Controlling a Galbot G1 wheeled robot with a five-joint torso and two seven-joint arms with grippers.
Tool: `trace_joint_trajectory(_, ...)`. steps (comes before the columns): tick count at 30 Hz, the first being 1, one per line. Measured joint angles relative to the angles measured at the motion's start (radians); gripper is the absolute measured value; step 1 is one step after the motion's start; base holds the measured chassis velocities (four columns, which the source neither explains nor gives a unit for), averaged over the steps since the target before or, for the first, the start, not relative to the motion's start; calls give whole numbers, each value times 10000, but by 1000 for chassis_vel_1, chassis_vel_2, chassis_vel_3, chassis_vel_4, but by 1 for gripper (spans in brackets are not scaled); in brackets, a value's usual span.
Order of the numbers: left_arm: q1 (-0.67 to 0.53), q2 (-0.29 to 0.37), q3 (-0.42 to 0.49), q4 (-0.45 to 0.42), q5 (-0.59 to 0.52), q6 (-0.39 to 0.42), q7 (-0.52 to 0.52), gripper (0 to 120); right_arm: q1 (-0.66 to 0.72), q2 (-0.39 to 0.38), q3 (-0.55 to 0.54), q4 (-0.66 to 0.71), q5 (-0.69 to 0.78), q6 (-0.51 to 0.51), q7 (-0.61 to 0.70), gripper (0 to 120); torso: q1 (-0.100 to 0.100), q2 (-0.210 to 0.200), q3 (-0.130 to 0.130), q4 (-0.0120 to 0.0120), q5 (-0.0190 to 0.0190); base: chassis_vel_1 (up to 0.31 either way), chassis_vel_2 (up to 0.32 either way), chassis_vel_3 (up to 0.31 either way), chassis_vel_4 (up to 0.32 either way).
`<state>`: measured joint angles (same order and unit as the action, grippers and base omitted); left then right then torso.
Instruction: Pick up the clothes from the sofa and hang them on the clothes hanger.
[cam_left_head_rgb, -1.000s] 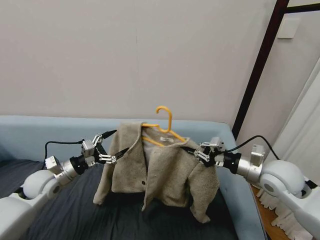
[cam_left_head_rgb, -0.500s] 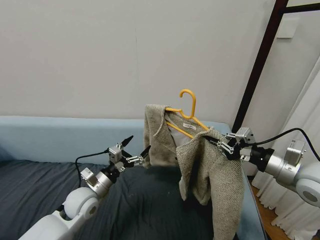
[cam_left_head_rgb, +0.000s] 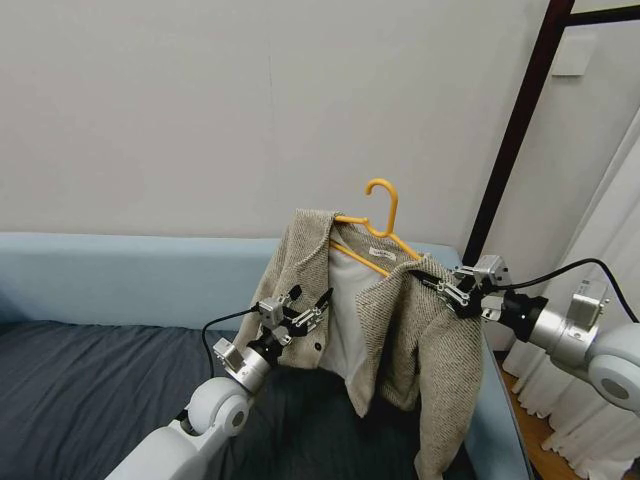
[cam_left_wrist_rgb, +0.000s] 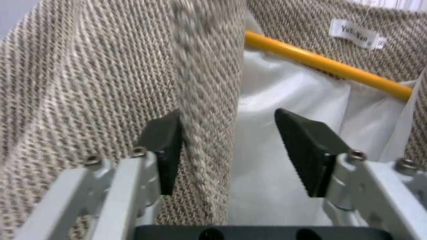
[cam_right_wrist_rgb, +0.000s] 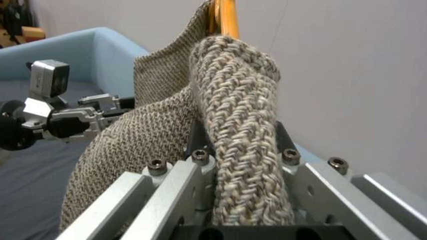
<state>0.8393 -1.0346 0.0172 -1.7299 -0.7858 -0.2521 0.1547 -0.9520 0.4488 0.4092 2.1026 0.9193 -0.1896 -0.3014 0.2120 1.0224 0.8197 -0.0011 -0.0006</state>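
A beige knit cardigan (cam_left_head_rgb: 425, 340) hangs on a yellow hanger (cam_left_head_rgb: 384, 214) above the sofa's right end. My right gripper (cam_left_head_rgb: 452, 291) is shut on the cardigan's shoulder where it lies over the hanger arm; in the right wrist view the thick knit (cam_right_wrist_rgb: 237, 145) bulges out of the gripper (cam_right_wrist_rgb: 237, 200). My left gripper (cam_left_head_rgb: 308, 303) is open at the cardigan's front opening. In the left wrist view its gripper (cam_left_wrist_rgb: 233, 150) straddles the knitted front edge (cam_left_wrist_rgb: 207, 100), with the white lining (cam_left_wrist_rgb: 280, 125) and the hanger bar (cam_left_wrist_rgb: 327, 64) behind.
A light blue sofa (cam_left_head_rgb: 100, 270) with a dark blue seat cushion (cam_left_head_rgb: 80, 390) runs along the plain wall. A dark upright pole (cam_left_head_rgb: 515, 140) stands at the right, with a white curtain (cam_left_head_rgb: 605, 300) beyond it.
My left gripper let go of the cardigan's shoulder, dropped away open, and has now come up to the front edge. My right gripper has carried hanger and cardigan up and to the right.
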Motion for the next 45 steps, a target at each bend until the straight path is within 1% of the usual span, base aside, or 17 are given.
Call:
trace_joint_trajectory(3,0,-15,-5,-34,0,-151,-51,42,-14,44,0,-22,-25,1,-1,10,0,-1,0,-1,-2,0,0,0,0)
trace_joint_trajectory(4,0,-15,-5,-34,0,-151,-51,42,-14,44,0,-22,-25,1,-1,10,0,-1,0,-1,-2,0,0,0,0)
trace_joint_trajectory(6,-75,6,16,-123,15,-214,-83,27,-12,125,-33,-29,-36,1,-2,10,0,0,0,-1,-1,0,0,0,0)
trace_joint_trajectory(8,-184,-11,81,-78,54,-215,-77,19,9,176,-96,-6,-15,0,-2,10,0,-1,0,-3,-1,0,0,0,0)
trace_joint_trajectory(10,-210,-35,97,-41,83,-215,-75,15,12,180,-109,0,-10,-1,-1,10,0,0,0,-2,-1,0,0,0,0)
trace_joint_trajectory(14,-211,-210,132,-4,371,-285,-54,0,80,202,-226,-8,-8,-3,112,10,0,-1,0,-3,-3,0,0,0,0)
trace_joint_trajectory(18,-120,-289,143,-116,576,-349,-14,0,170,229,-375,-15,3,-31,310,10,0,-1,0,-3,-3,0,0,0,0)
trace_joint_trajectory(22,121,-355,150,-471,968,-556,313,0,479,291,-908,60,165,-336,1440,10,0,0,0,-1,-2,0,0,0,0)
trace_joint_trajectory(23,121,-355,150,-471,968,-556,313,0,479,291,-908,60,165,-336,1440,10,0,0,0,-1,-2,0,0,0,0)
trace_joint_trajectory(26,364,-315,154,-713,1394,-664,842,0,747,365,-1265,75,225,-522,2164,10,0,-1,0,-2,-2,0,0,0,0)
trace_joint_trajectory(31,532,-320,154,-690,1712,-686,982,0,1110,472,-1524,35,484,-558,2441,10,0,0,-1,-1,-2,0,0,0,0)
trace_joint_trajectory(39,516,-398,88,-480,1786,-709,76,0,1189,441,-1584,215,915,-364,2184,10,0,-1,0,-3,-2,0,0,0,0)
trace_joint_trajectory(40,532,-383,66,-451,1841,-704,-69,4,1175,403,-1552,272,954,-345,2140,9,0,0,-1,-3,-2,0,0,0,0)
trace_joint_trajectory(42,544,-379,55,-436,1875,-700,-138,6,1171,384,-1537,294,970,-342,2134,9,0,0,0,-3,-2,0,0,0,0)
trace_joint_trajectory(43,623,-368,15,-371,2137,-662,-483,15,1149,280,-1430,414,1077,-354,2216,9,0,-1,-1,-2,-3,0,0,0,0)
trace_joint_trajectory(44,703,-347,-11,-332,2429,-600,-762,18,1136,199,-1346,492,1174,-411,2378,9,0,0,0,-2,-3,0,0,0,0)
trace_joint_trajectory(45,703,-347,-11,-332,2429,-600,-762,18,1136,199,-1346,492,1174,-411,2378,9,0,0,0,-2,-3,0,0,0,0)
